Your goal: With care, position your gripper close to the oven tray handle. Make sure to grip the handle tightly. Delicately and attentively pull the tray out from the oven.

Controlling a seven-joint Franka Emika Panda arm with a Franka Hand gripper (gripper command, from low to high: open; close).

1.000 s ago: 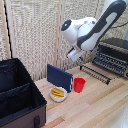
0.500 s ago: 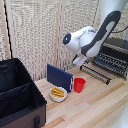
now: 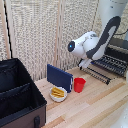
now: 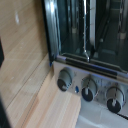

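Observation:
In the exterior view the white gripper [image 3: 83,64] hangs from the white arm, low over the table's far side. It is just above the exterior view's left end of the handle [image 3: 96,75], a thin dark bar along the front of the oven tray [image 3: 113,64]. The dark wire rack is inside the oven [image 3: 121,48] at the exterior view's right edge. The fingers are open, but too small to tell if they are touching the bar. The wrist view shows the oven's inside and its knobs [image 4: 89,87] close up. Dark parts of the fingers show at its left edge.
An upright blue slab [image 3: 59,77], a red cup [image 3: 79,84] and a white bowl with yellow food [image 3: 58,93] stand on the wooden table [image 3: 95,107]. A big black fabric case [image 3: 17,97] fills the exterior view's lower left. A woven screen stands behind.
The arm's end piece has come down and moved toward the exterior view's right, closer to the rack's front bar. The cup, slab, bowl and case have not moved.

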